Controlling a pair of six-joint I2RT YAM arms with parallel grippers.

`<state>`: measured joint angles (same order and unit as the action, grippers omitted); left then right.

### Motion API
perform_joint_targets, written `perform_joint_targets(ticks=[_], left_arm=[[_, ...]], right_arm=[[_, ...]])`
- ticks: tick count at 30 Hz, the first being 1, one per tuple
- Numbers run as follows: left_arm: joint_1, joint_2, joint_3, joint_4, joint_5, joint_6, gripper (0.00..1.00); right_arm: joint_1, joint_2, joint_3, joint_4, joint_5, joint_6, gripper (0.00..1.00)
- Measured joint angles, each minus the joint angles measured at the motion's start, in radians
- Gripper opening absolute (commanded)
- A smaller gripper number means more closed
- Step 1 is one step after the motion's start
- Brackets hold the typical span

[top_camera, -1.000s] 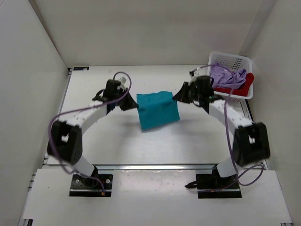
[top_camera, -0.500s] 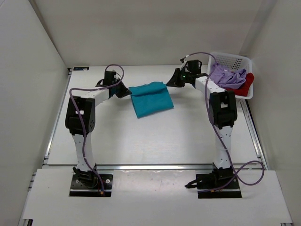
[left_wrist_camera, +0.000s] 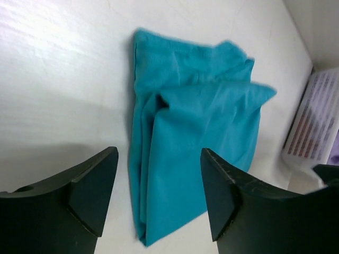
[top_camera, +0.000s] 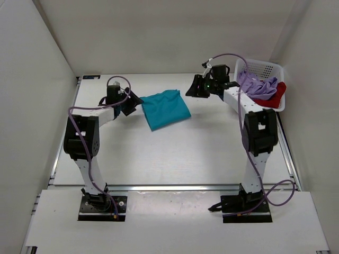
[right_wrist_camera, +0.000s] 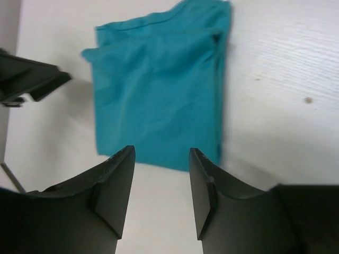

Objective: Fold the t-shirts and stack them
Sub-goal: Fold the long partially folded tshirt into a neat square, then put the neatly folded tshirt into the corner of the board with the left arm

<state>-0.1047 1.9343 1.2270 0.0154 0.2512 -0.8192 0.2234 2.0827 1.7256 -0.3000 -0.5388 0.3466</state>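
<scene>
Starting at the near edge of the table, the left arm and the right arm rise from their bases and reach toward the far half of the white surface. Between them, past the middle of the table, the teal t-shirt lies flat as a folded, roughly rectangular bundle, turned a little askew to the table's edges. The left wrist view shows one layer lying over another, with their edges not quite lined up. The left gripper sits just beside the shirt's left edge, released, its fingers spread wide with nothing caught between them. From overhead I cannot tell whether its tips touch the cloth. The right gripper is near the shirt's far right corner and is likewise released. In the right wrist view its two fingers stand apart, and the teal cloth lies on the table beyond them. Farther back, in the far right corner of the table, stands a white lattice basket. The lavender t-shirt is heaped loosely inside it, and the red t-shirt shows at the basket's near right side, beside and partly under the lavender one.
</scene>
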Motion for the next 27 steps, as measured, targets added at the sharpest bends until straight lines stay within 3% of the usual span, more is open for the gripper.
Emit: perform_joint_targets(ticks=[3,8,14,16,23,27], left_arm=[[-0.023,-0.035,-0.088,0.057,0.029,0.013,0.77],[-0.068,0.009,-0.125,0.089,0.063,0.037,0.56],[-0.089,0.117,-0.055,0.097,0.076,0.036,0.11],[-0.094,0.153,-0.01,0.097,0.075,0.032,0.01],[-0.09,0.235,0.208,0.03,0.074,0.026,0.0],[0.015,0.243,0.325,-0.007,0.063,0.035,0.0]], right_arm=[[0.029,-0.159,-0.163,0.048,0.011,-0.004,0.44],[0.072,-0.355,-0.4,0.16,0.007,0.017,0.43],[0.083,-0.435,-0.593,0.25,0.01,0.05,0.42],[0.088,-0.457,-0.639,0.264,0.011,0.06,0.43],[0.121,-0.539,-0.76,0.338,0.011,0.075,0.42],[0.132,-0.589,-0.857,0.373,0.003,0.083,0.42]])
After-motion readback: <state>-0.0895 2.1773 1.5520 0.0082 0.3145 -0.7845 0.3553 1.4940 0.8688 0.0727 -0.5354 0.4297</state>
